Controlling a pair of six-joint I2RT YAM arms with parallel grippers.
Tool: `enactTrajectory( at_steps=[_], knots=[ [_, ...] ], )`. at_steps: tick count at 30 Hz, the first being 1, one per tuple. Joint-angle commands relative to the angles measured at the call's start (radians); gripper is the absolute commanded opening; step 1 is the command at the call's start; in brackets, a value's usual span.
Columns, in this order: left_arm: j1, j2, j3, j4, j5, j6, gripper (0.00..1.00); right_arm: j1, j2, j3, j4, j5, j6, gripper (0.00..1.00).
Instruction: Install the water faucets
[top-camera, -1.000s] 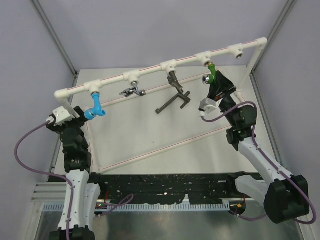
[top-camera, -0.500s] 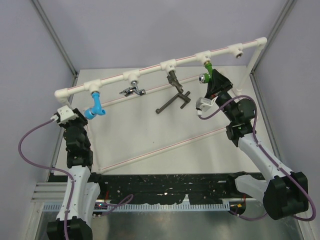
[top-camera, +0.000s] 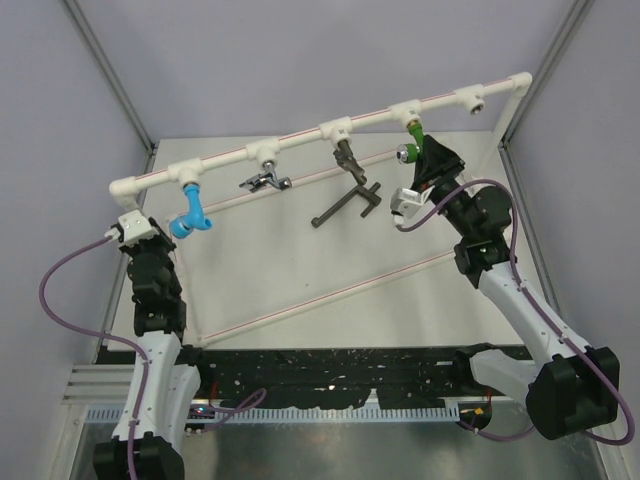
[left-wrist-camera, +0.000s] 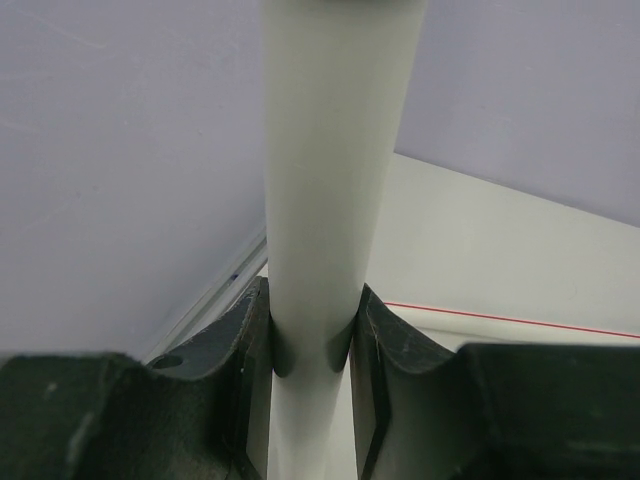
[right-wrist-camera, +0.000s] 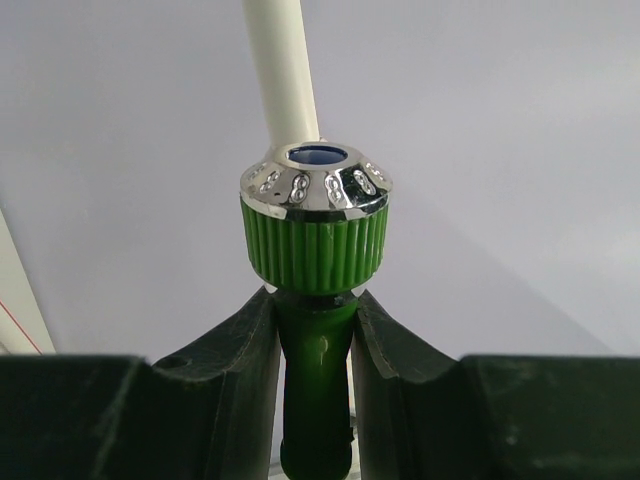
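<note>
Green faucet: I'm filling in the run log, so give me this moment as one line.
right fingers shut on green faucet under tee socket | left fingers shut on white pipe | blue faucet mounted

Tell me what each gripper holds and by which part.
Right gripper: green faucet, by its neck. Left gripper: white pipe frame, by its upright post.

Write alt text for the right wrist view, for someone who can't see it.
The right gripper clamps the stem of a green faucet, its two dark fingers pressed against either side just below the ribbed green knob with its shiny chrome cap. A white pipe rises behind the knob against a plain pale wall.
</note>
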Motion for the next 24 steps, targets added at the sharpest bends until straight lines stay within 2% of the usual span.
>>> enactTrajectory(
  at_steps=[1,7,24],
  knots=[
    [-0.019,-0.014,0.001,0.071,0.008,0.000,0.00,0.003,-0.011,0.108,-0.202,0.022,-0.072,0.05],
    [-0.039,-0.024,-0.001,0.073,-0.007,0.026,0.00,0.003,-0.006,0.186,-0.323,0.030,-0.100,0.05],
    [-0.047,-0.044,-0.001,0.068,-0.026,0.014,0.00,-0.003,0.040,0.145,-0.201,0.004,0.027,0.05]
  ],
)
